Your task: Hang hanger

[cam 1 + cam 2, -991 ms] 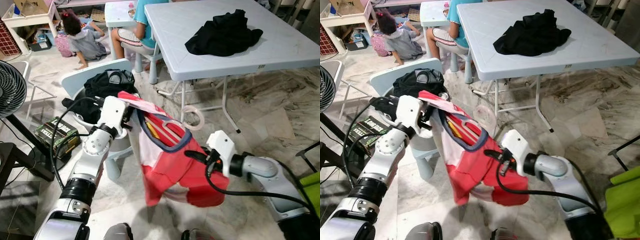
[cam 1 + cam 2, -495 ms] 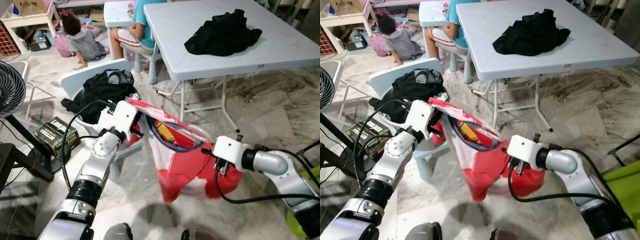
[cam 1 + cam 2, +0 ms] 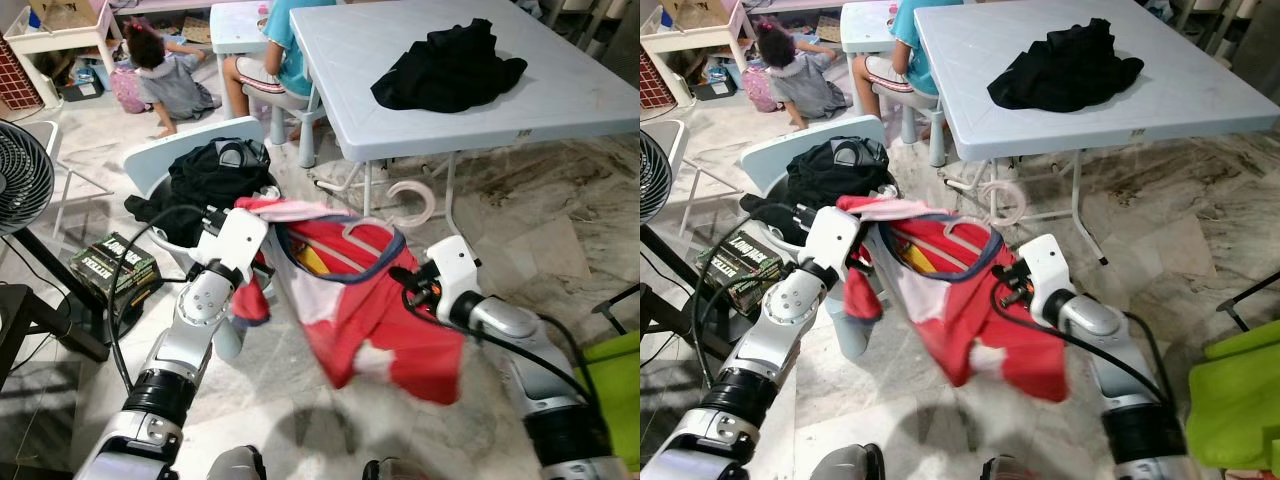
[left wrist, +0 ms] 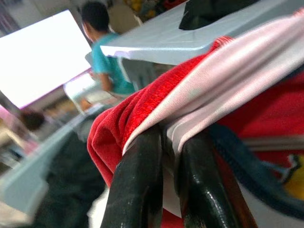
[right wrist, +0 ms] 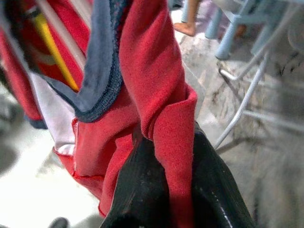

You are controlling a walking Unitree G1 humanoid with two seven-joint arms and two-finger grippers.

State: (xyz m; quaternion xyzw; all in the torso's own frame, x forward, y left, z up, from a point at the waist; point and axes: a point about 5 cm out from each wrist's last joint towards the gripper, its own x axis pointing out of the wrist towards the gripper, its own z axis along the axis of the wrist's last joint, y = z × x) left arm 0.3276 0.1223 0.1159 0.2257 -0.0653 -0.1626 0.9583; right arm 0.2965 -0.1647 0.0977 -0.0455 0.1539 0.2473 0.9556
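A red and white shirt [image 3: 375, 300] with a navy collar hangs stretched between my two grippers above the floor. A pale pink hanger sits inside it, its bar [image 3: 352, 232] showing in the neck opening and its hook [image 3: 412, 199] poking out toward the table. My left gripper [image 3: 262, 240] is shut on one shoulder of the shirt; in the left wrist view its fingers [image 4: 142, 190] pinch red and white cloth [image 4: 199, 85]. My right gripper [image 3: 408, 285] is shut on the other shoulder, with red cloth [image 5: 164, 109] pinched between its fingers [image 5: 142, 190].
A grey folding table [image 3: 400, 90] with a black garment [image 3: 445, 65] stands ahead. A pale chair [image 3: 150, 160] piled with black clothes [image 3: 215, 170] is at the left. A fan [image 3: 20, 175], a box [image 3: 112, 262], two people [image 3: 165, 75] at the back, and a green object [image 3: 615, 375] at right.
Both grippers still hold the shirt, and the hanger hook stands clear near the table leg. The right gripper moved inward.
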